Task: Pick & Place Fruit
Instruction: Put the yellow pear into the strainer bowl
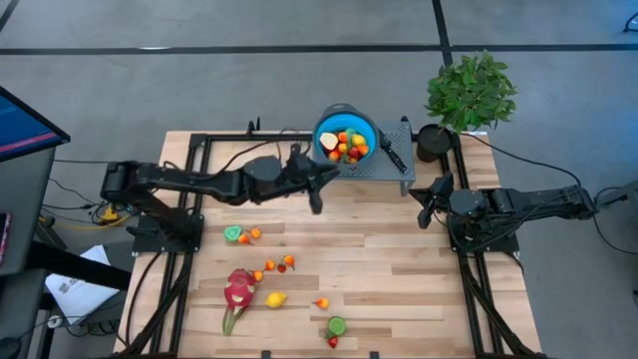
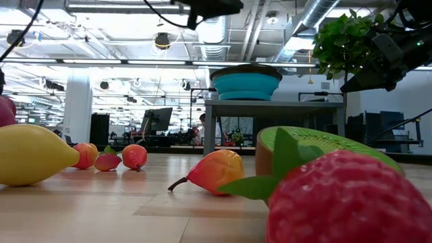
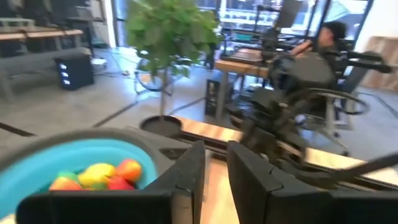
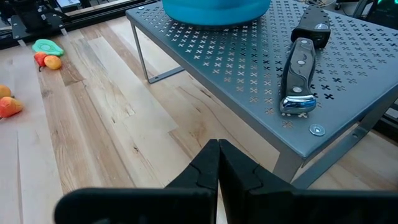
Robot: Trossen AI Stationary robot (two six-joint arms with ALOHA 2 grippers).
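A blue bowl (image 1: 346, 135) holding several small fruits (image 3: 99, 175) stands on a grey perforated stand (image 1: 384, 168) at the table's far edge. My left gripper (image 3: 215, 168) hovers just near-left of the bowl (image 3: 37, 168), pointing level toward the right arm. Its fingers stand a narrow gap apart with nothing between them. More fruit lies on the wood: a pink dragon fruit (image 1: 237, 291), a lemon (image 1: 276, 299), small orange pieces (image 1: 287, 262), a kiwi half (image 1: 337, 325) and a strawberry (image 2: 344, 199). My right gripper (image 4: 217, 163) waits shut at the right, beside the stand.
A black-handled knife (image 4: 297, 74) lies on the stand right of the bowl. A potted plant (image 1: 469, 90) stands at the far right corner. Black frame rails (image 1: 189, 249) run along the table's left and right sides. Bare wood lies between the two arms.
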